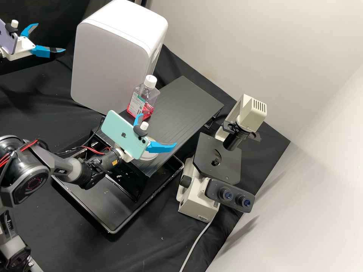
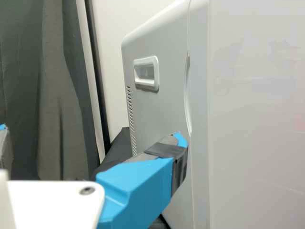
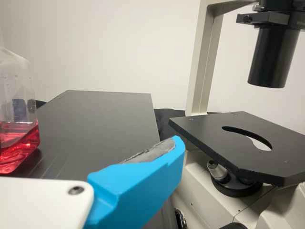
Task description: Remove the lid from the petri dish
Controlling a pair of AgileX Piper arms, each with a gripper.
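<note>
The petri dish is a small clear round dish at the near corner of the raised black platform. My right gripper hovers open just above it. One blue finger lies over the dish's far edge and the other points up toward the flask. The same lower finger fills the foreground of the right wrist view, with the platform beyond it. I cannot tell whether the finger touches the dish. My left gripper hangs open at the far left, high over the bench, beside the white box.
A flask of red liquid stands on the platform behind the right gripper. A large white box sits at the back. A microscope is to the right, its stage close to the gripper. A black tray lies below the platform.
</note>
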